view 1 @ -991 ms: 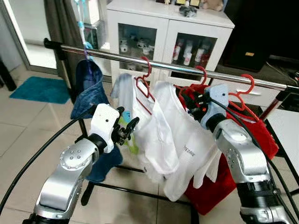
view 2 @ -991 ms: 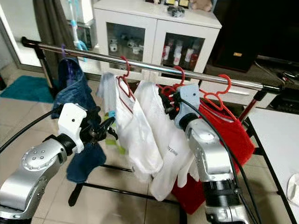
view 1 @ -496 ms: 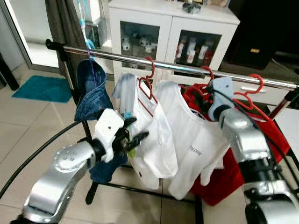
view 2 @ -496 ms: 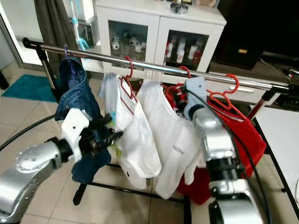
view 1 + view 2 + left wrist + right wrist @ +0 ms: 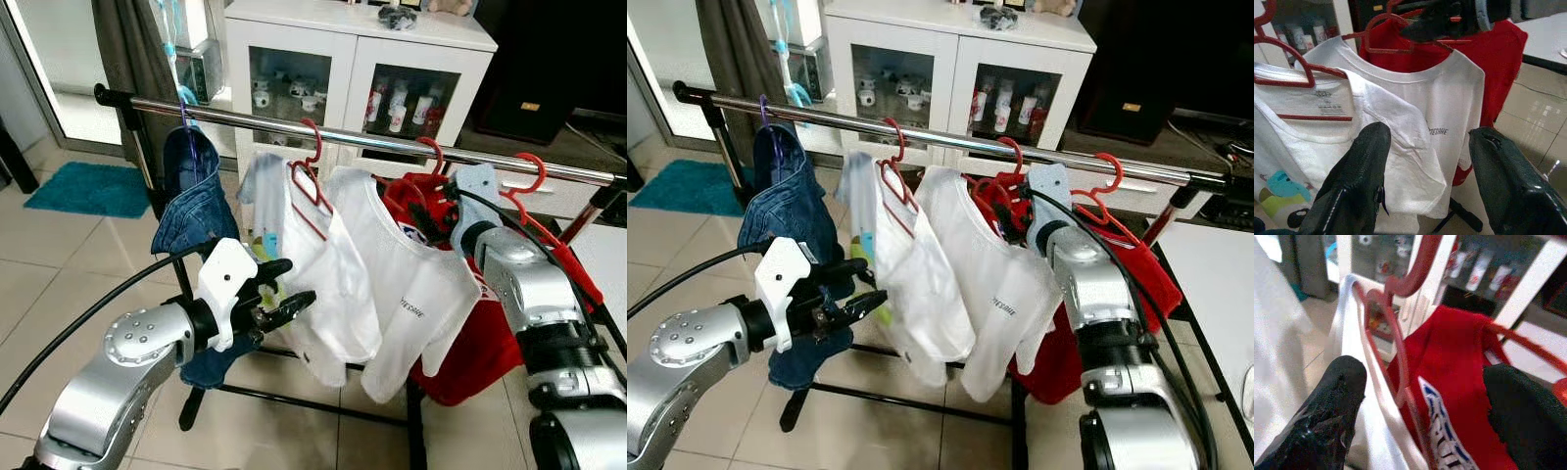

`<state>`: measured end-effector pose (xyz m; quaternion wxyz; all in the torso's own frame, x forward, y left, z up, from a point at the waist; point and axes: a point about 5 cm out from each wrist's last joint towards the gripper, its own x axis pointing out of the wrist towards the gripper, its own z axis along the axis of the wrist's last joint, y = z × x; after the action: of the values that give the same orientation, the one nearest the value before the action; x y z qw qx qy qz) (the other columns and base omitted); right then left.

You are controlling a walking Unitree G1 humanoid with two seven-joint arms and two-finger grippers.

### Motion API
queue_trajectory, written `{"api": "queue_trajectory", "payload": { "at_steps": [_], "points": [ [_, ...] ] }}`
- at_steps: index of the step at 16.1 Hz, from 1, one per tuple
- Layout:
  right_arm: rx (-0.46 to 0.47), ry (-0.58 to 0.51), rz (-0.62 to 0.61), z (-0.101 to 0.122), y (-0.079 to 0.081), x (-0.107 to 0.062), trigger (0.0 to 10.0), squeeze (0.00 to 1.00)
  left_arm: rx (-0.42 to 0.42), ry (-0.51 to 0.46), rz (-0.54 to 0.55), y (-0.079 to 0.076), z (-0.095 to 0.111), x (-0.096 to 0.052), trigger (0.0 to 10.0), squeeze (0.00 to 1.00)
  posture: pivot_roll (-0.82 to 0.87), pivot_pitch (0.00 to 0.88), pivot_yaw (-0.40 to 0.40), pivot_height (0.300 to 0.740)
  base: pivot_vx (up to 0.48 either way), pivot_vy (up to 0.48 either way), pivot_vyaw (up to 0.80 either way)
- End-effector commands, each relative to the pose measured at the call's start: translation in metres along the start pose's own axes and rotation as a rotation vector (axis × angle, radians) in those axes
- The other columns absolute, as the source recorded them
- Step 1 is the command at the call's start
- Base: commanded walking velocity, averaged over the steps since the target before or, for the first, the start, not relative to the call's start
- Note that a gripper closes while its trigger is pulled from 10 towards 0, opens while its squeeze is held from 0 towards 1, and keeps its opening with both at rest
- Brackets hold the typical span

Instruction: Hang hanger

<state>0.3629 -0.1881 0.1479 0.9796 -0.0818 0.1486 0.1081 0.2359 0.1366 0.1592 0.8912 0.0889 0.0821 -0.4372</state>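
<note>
Beside the red hanger [image 5: 409, 194], the right arm's fingers [image 5: 1332, 416] gape.

A home: a clothes rail [image 5: 392, 144] hung with shirts stands on tiled floor [image 5: 59, 264], before a white cabinet [image 5: 358, 69] and teal mat [image 5: 88, 188].

Right gripper [image 5: 428, 227] drawn back a little from the red hanger [image 5: 416, 186], fingers spread, left gripper [image 5: 277, 290] lower and farther forward, fingers parted, white T-shirt [image 5: 397, 284] hanging straighter
</note>
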Motion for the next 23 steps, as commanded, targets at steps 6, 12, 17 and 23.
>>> {"api": "queue_trajectory", "payload": {
  "at_steps": [6, 12, 17, 23],
  "points": [
    [0.062, 0.082, 0.199, 0.0, 0.004, 0.015, 10.0, 0.0, 0.004, 0.005, -0.062, -0.004, 0.001, 0.004, 10.0, 0.0, 0.03, 0.0, -0.053, 0.74, 0.0, 0.0, 0.0],
    [0.087, 0.079, 0.231, 0.007, 0.006, 0.022, 0.3, 0.0, 0.003, 0.005, -0.074, -0.005, 0.001, 0.004, 10.0, 0.0, 0.02, 0.0, -0.054, 0.74, 0.0, 0.0, 0.0],
    [0.127, 0.075, 0.202, 0.008, 0.008, 0.027, 0.0, 0.0, 0.006, 0.002, -0.073, -0.004, 0.001, 0.005, 10.0, 0.0, 0.02, 0.0, -0.057, 0.74, 0.0, 0.0, 0.0],
    [0.159, 0.067, 0.18, 0.009, 0.01, 0.031, 0.0, 0.0, 0.009, 0.002, -0.072, -0.003, 0.001, 0.007, 10.0, 0.0, 0.02, 0.0, -0.063, 0.74, 0.0, 0.0, 0.0]
  ]
}}
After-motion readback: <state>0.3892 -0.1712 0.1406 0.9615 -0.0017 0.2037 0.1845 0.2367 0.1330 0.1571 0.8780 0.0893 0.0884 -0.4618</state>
